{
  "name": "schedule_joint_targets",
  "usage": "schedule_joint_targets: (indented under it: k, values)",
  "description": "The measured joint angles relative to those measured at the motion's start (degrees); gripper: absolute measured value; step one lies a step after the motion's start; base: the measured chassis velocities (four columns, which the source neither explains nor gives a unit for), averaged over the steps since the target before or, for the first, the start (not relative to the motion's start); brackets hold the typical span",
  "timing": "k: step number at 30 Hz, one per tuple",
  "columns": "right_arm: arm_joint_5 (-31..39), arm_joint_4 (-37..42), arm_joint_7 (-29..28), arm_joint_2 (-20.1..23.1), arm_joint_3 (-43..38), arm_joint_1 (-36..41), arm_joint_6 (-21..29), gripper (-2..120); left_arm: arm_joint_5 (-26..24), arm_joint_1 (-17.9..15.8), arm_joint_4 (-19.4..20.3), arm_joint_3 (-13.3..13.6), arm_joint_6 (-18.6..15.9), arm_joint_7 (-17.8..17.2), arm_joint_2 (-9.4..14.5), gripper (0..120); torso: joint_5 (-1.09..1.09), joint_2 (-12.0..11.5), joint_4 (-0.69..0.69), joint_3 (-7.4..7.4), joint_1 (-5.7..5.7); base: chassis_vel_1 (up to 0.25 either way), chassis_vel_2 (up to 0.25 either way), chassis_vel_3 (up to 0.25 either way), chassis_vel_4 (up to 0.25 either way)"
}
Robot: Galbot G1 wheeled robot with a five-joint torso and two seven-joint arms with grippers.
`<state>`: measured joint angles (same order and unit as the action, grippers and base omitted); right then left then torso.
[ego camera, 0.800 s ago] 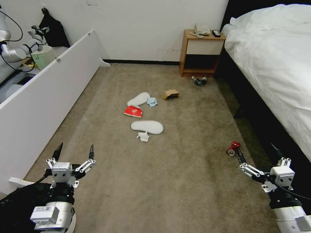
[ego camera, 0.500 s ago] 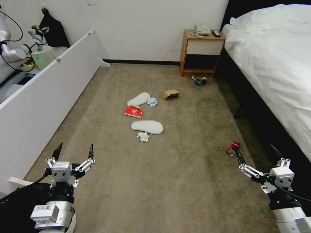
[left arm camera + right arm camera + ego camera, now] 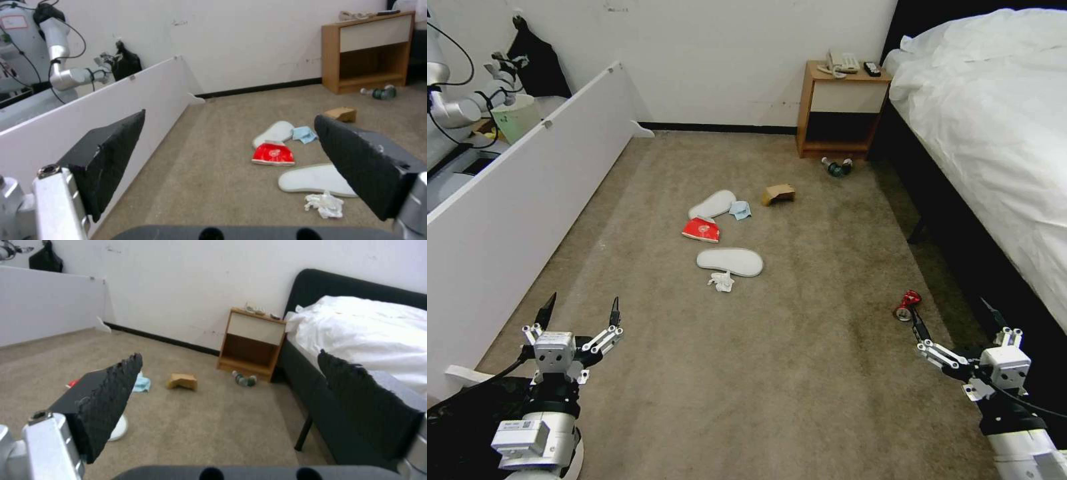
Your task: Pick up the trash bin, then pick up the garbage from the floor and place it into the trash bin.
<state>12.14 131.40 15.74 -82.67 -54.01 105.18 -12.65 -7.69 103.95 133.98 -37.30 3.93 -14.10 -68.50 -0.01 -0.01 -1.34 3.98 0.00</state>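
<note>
Litter lies mid-carpet: two white slippers [image 3: 712, 204] [image 3: 730, 261], a red packet [image 3: 701, 230], a light-blue cloth [image 3: 740, 211], crumpled tissue [image 3: 721, 281] and a cardboard piece [image 3: 778, 194]. A bottle [image 3: 836, 167] rests by the nightstand and a red can [image 3: 906, 305] lies near the bed. My left gripper [image 3: 584, 303] hangs open and empty at the near left, above the trash bin's black bag [image 3: 460, 417], which the arm mostly hides. My right gripper [image 3: 950, 308] is open and empty at the near right, just in front of the red can. The left wrist view shows the packet [image 3: 273, 155] between the open fingers [image 3: 111, 150].
A long white board [image 3: 527, 173] walls off the left side; another robot arm [image 3: 454, 107] and a pale green bucket [image 3: 517, 117] stand behind it. A wooden nightstand [image 3: 840, 110] is at the far wall. The bed [image 3: 994, 133] runs along the right. Bare carpet [image 3: 760, 373] lies in front.
My right gripper has drawn back slightly toward me. The left gripper and the litter have not moved.
</note>
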Motion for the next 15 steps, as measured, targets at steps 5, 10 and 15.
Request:
schedule_joint_targets:
  k: [5,10,15]
  values:
    - [-0.6,-0.6,0.5,-0.5,0.4,-0.4,-0.1,100,-0.2,-1.2,-0.7,0.2,-0.2,0.0,-0.2,100,0.0,0.0,0.0,0.0,0.0,0.0,0.0,0.0,0.0]
    - [-1.1,-1.1,0.6,-0.7,0.7,-0.7,-0.1,100,-0.7,-2.2,-1.3,0.3,-0.5,-0.1,-0.2,100,0.0,0.0,0.0,0.0,0.0,0.0,0.0,0.0,0.0]
    - [-1.6,-1.6,0.9,-0.8,0.7,-1.1,-0.1,100,-1.4,-3.2,-2.1,0.3,-0.7,-0.1,0.4,100,0.0,0.0,0.0,0.0,0.0,0.0,0.0,0.0,0.0]
